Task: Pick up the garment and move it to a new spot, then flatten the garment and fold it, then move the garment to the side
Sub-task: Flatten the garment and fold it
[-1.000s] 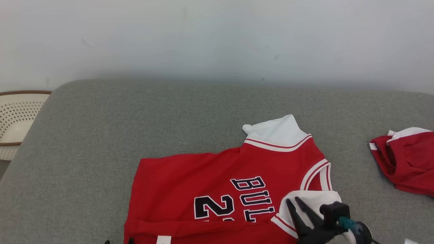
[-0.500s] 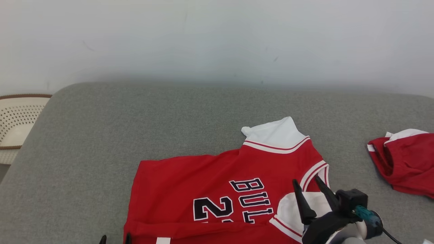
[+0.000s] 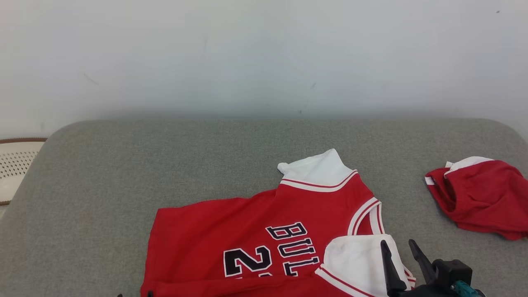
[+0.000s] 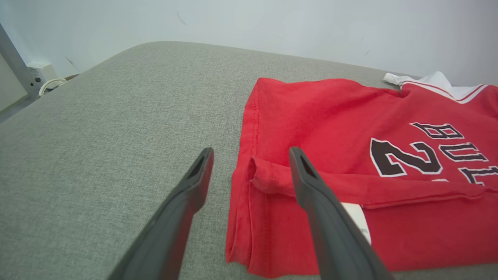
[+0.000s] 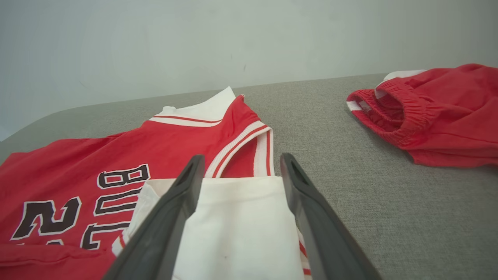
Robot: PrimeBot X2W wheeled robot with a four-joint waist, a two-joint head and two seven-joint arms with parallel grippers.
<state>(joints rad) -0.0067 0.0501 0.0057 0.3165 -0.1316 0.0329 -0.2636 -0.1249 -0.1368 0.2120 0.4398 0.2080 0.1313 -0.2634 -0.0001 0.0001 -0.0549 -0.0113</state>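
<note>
Head view: folding step in hand, the garment lying low at centre frame on the grey surface.
Left jaws are spread and empty, straddling its folded hem corner at lower left; right jaws are spread and empty over the white sleeve folded onto the chest. Next, probably, the far sleeve needs folding in. Bare room lies left and above; red shorts crowd the right edge.

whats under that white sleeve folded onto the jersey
The white sleeve lies folded on the red front of the jersey. The red fold along the bottom hides the end of the black lettering; just BUL and 2 are readable.
</note>
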